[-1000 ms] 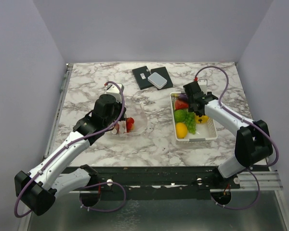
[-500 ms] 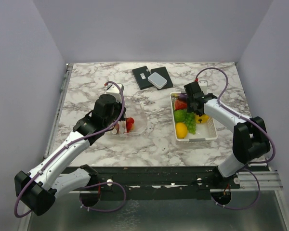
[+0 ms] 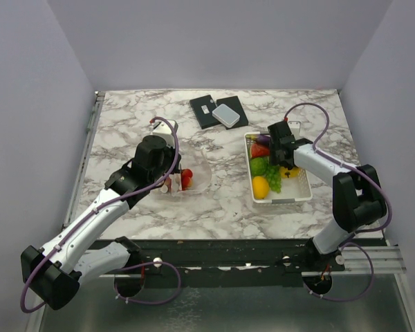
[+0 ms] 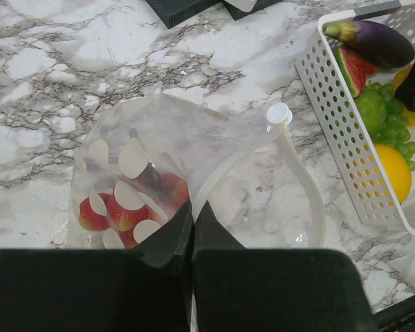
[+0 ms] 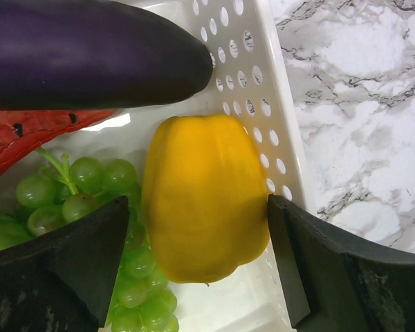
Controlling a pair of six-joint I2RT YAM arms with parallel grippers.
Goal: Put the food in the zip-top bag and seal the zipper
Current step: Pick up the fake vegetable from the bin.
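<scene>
Right pincer (image 5: 197,235) gapes around the yellow pepper (image 5: 200,180); my left pincer (image 4: 192,214) is clamped on the zip-top bag (image 4: 166,138) edge.

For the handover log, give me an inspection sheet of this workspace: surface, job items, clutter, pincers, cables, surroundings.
Surface: marbled table, no damage seen.
Job's things: zip-top bag open, strawberries inside; eggplant, watermelon slice, grapes, lemon, yellow pepper in white basket.
Clutter: dark pads, grey case at far edge.
Grippers: left pincer shut on bag rim; right pincer open around pepper.
Cables: purple cables loop along both arms.
Surroundings: plain walls; nothing else seen.
</scene>
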